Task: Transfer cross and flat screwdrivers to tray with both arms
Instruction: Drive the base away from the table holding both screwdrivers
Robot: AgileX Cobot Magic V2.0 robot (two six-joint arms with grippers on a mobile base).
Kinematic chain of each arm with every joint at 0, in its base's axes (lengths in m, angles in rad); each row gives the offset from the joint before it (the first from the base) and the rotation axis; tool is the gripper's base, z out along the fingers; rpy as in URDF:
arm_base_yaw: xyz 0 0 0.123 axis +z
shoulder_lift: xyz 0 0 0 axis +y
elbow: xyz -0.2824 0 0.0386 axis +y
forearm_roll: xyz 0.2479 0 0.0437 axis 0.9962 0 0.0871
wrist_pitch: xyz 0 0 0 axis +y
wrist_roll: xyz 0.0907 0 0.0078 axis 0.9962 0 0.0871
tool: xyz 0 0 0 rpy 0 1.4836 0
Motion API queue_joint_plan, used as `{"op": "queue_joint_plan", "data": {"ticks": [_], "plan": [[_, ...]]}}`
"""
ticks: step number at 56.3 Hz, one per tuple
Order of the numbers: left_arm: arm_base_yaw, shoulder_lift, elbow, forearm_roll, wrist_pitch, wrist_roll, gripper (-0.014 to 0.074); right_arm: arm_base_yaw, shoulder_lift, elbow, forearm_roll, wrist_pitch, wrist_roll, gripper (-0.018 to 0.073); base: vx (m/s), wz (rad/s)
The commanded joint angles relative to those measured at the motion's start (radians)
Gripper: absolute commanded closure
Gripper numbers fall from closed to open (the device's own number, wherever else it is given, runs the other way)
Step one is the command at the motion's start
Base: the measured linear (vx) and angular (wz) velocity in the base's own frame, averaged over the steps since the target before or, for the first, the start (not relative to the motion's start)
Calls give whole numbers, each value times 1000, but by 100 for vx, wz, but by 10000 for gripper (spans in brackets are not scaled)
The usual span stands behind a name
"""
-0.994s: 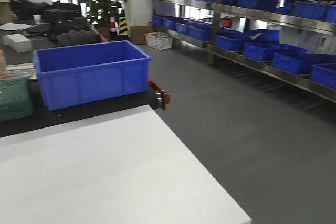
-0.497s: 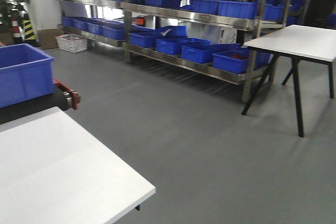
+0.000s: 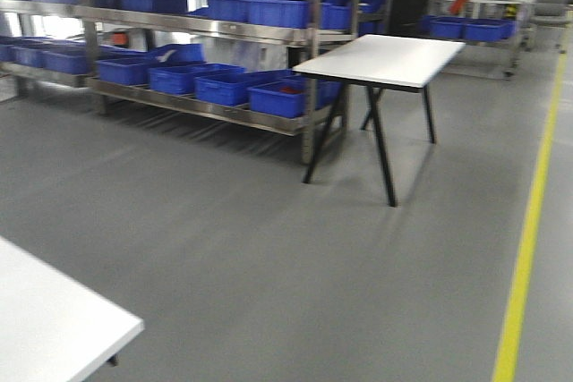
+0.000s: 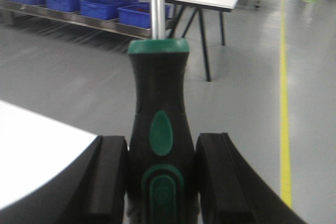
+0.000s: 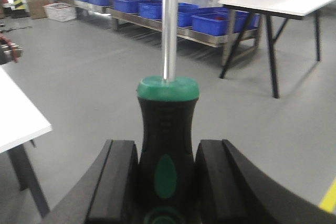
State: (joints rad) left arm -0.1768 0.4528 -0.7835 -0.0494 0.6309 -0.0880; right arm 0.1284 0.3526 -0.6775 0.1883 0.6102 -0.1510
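1. Now, the left hand (image 4: 163,182) pinches a black-and-green plastic-handled screwdriver (image 4: 157,93), its steel shaft pointing up.
2. Likewise the right hand (image 5: 165,182) pinches a second black-and-green screwdriver (image 5: 167,124), over grey floor (image 5: 262,145).

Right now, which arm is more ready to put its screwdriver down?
Neither stands out. The left gripper is shut on the left screwdriver, the right gripper on the right screwdriver, both held by the handle. No tray shows near either hand, so I can't tell which is nearer.
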Motion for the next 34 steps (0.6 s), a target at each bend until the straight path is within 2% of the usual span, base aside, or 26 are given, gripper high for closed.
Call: {"op": "queue_joint_plan", "data": {"ticks": [1, 34], "plan": [[-1, 9, -22, -8, -94, -3, 594, -2, 10, -28, 5, -99, 0, 567, 0, -51], [-1, 9, -22, -8, -91, -3, 594, -2, 10, -28, 5, -99, 0, 567, 13, -60]]}}
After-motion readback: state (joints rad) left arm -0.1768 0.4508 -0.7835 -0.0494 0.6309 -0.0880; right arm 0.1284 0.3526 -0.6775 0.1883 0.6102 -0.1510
